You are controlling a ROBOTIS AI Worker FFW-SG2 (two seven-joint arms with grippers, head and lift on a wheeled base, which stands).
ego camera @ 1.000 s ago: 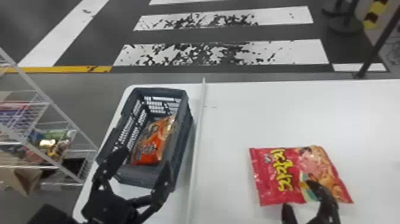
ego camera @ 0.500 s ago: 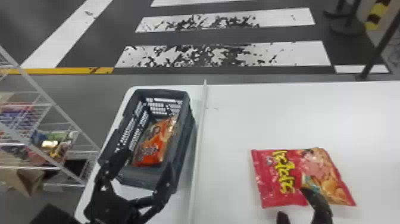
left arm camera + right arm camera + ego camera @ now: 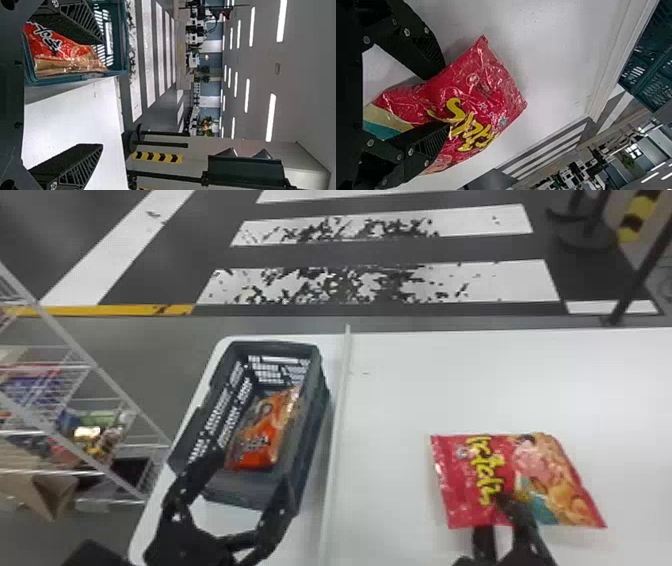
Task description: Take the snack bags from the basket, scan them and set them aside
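Basket (image 3: 275, 346) stands at the far left corner of the bench (image 3: 415, 385), its long side following the left edge, which leaves its open top within easy reach of the left arm. Orange bag (image 3: 257, 440) lies in it lengthwise, beside the wall nearer the pale strip (image 3: 336, 440). Over the basket's near end hangs the left gripper (image 3: 102, 94), empty, its fingers well apart, one above the basket and one out over the bench; that spread would suit straddling a bag, though both fingers would have to come inside the walls first.

Red bag (image 3: 462, 490) is on the other side of the strip, well in from the far edge of the bench, printed face up. The right gripper (image 3: 446, 96) looks clamped on the part nearest the robot, one finger at the bag's near edge, the other over its face. That hold leaves both end seals free, probably handy for turning it if the code is underneath. The step in hand seems to be handling this bag for the scan or setting it aside; a soft, puffy pack could slip or crease if squeezed harder.
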